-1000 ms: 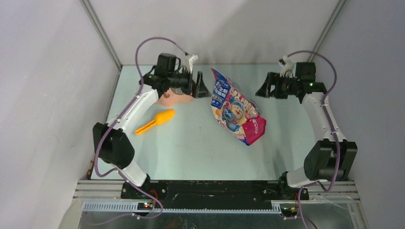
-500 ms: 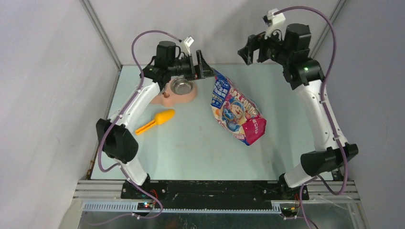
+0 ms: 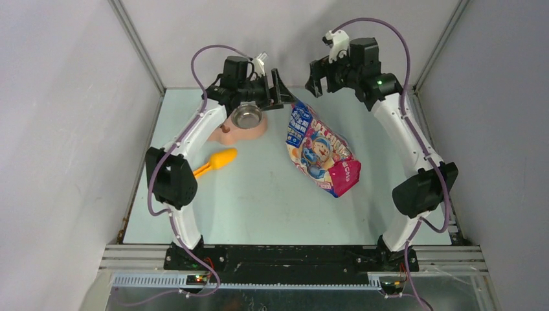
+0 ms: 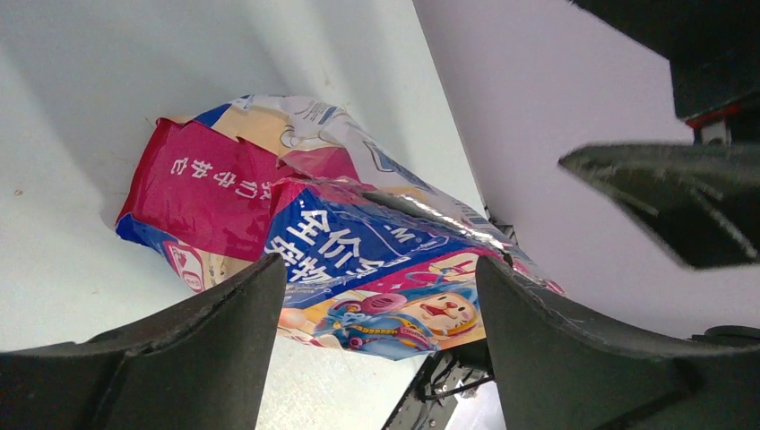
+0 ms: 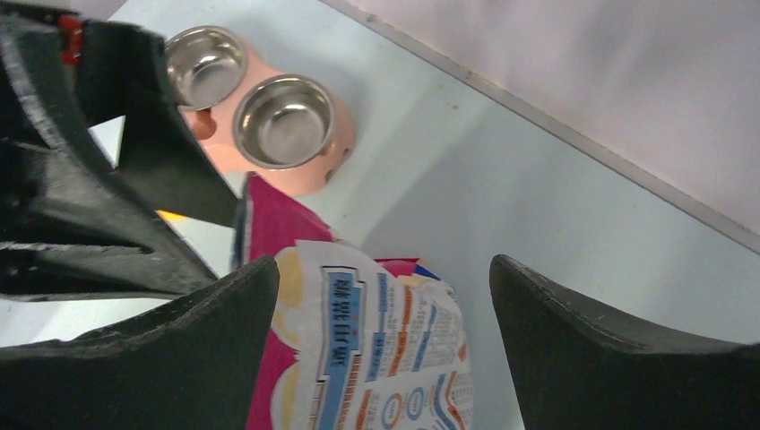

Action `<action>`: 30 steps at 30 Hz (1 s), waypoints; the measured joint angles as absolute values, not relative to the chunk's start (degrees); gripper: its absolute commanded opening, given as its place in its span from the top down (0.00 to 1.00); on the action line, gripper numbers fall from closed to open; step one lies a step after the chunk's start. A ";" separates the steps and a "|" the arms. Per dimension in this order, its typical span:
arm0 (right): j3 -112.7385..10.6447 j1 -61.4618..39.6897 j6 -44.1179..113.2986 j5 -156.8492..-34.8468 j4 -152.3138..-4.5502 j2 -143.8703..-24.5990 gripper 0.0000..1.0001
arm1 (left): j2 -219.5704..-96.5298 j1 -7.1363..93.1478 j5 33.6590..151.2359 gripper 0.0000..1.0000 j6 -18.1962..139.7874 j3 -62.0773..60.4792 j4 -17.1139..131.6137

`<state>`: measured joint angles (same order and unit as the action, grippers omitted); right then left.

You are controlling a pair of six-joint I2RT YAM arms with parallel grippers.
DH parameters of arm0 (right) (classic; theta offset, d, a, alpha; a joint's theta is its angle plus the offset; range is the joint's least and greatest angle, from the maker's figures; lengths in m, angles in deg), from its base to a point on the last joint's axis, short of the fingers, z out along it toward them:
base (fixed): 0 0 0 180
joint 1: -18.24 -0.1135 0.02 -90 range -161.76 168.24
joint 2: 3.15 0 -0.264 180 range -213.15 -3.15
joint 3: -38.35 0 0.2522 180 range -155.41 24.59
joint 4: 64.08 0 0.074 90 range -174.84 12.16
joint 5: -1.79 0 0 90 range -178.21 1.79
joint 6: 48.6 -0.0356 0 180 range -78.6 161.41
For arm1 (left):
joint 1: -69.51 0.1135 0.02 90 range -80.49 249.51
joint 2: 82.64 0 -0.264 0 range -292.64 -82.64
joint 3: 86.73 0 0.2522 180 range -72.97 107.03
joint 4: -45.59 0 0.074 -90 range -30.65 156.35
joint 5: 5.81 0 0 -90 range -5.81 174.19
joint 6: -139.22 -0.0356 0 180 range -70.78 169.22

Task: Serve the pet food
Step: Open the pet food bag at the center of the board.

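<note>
Swings the right gripper (image 3: 314, 72) from the right side of the table (image 3: 259, 201) up and leftward to the far edge, above the top end of the bag (image 3: 320, 150). Shifts the left gripper (image 3: 280, 89) toward the far edge, to just beside that same end, baring one bowl (image 3: 246, 116). Brings the two grippers near each other and draws both elbows inward.

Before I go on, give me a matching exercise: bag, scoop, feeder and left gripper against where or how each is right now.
Things:
1. cat food bag
2. orange scoop
3. pink feeder
4. left gripper

Places or states:
a. open, hovering by the bag's far end
b. far left, both steel bowls empty
c. standing up in the centre
d. lying left of the bag, on the near side of the feeder

Pairs: 1-c, 2-d, 3-b, 4-a
</note>
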<state>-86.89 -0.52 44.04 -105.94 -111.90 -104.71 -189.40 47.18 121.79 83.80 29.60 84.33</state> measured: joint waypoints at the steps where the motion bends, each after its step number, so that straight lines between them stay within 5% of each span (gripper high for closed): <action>1: -86.89 -1.09 44.48 -106.21 -111.88 -104.62 0.10 | -189.49 47.18 121.86 0.21 83.83 29.88 84.33; 30: -84.97 -4.17 46.44 -108.74 -113.71 -105.06 0.09 | -184.95 48.10 121.31 0.21 82.65 29.73 84.35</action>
<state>-84.97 -4.17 46.44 -108.74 -113.71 -105.06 -184.95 48.10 121.31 82.65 29.73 84.35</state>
